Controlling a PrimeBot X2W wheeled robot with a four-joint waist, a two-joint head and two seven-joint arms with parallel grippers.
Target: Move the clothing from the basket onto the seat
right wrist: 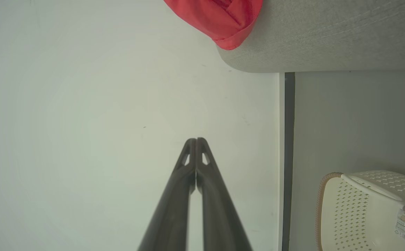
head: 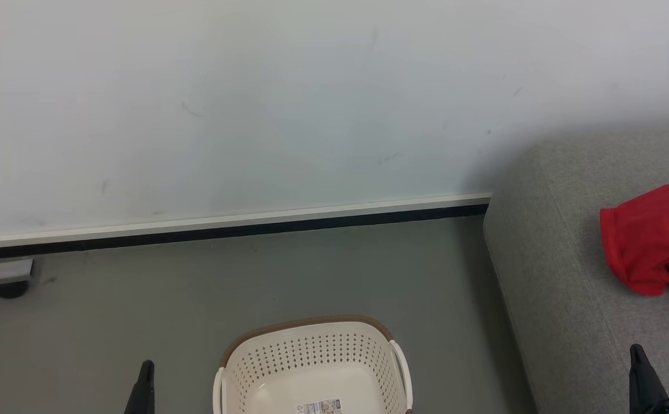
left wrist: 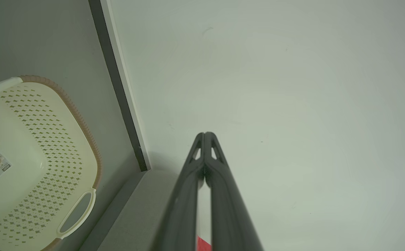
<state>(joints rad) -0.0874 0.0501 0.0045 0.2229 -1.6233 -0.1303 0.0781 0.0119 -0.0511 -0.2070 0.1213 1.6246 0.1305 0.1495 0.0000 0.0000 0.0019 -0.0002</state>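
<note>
Red clothing (head: 656, 247) lies crumpled on the light-grey seat (head: 547, 276) at the right; its red fold (right wrist: 223, 21) hangs by the seat's rounded end (right wrist: 327, 42). The cream basket (head: 311, 362) with a brown rim stands on the floor at bottom centre; the part of its inside that shows holds only a label (head: 318, 407). My left gripper (head: 147, 368) is shut to the left of the basket, tips together (left wrist: 205, 134), holding nothing. My right gripper (head: 636, 352) is shut over the seat's front, its tips (right wrist: 196, 140) touching, below the clothing.
A pale wall (head: 253, 103) with a white and black skirting (head: 225, 227) runs behind the grey floor (head: 196, 287). A dark caster under a grey frame (head: 9, 287) sits at the far left. The basket (left wrist: 31, 157) stands close to the seat's end.
</note>
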